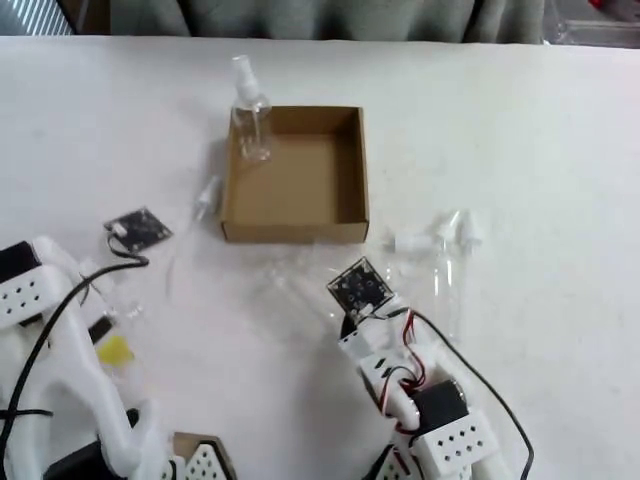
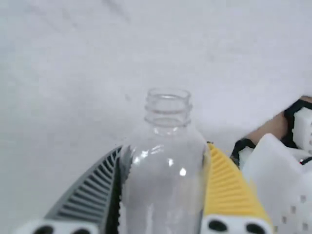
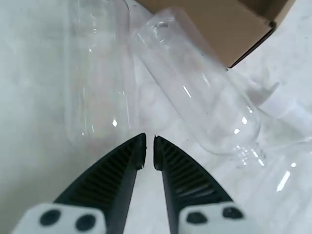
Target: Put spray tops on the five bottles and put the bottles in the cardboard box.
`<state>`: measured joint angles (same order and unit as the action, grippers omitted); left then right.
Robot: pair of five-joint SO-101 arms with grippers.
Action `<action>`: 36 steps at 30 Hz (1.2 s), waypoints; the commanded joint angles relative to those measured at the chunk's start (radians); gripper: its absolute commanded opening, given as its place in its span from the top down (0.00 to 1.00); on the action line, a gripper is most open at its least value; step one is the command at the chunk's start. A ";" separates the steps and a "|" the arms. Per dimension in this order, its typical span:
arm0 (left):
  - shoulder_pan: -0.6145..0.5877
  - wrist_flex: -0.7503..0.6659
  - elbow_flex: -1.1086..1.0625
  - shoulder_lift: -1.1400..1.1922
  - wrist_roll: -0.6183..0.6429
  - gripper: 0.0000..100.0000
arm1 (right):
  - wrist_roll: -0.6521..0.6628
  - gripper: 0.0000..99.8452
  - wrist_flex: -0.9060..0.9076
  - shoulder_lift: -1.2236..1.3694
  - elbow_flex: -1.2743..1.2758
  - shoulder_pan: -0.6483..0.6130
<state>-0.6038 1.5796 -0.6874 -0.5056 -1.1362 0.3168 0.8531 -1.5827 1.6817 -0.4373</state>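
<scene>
High cam looks down on the table [image 1: 520,130] from the arms' edge; wrist cams sit close, right one sharing the cardboard box [image 3: 219,24].

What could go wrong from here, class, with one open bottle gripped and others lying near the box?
The left tool grips the uncapped bottle by its smooth round body; it may twist or slip during capping. The right tool, shut, is close to a lying bottle near the cardboard box; a nudge could send it rolling.
</scene>
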 commanded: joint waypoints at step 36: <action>-0.406 -0.689 -0.186 -0.024 1.063 0.98 | -0.311 0.98 -0.070 0.389 -0.663 -0.234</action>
<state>-0.9720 0.9106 -0.9390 -0.5040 -0.0821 0.0483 0.8562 -1.3602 1.1354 -0.6582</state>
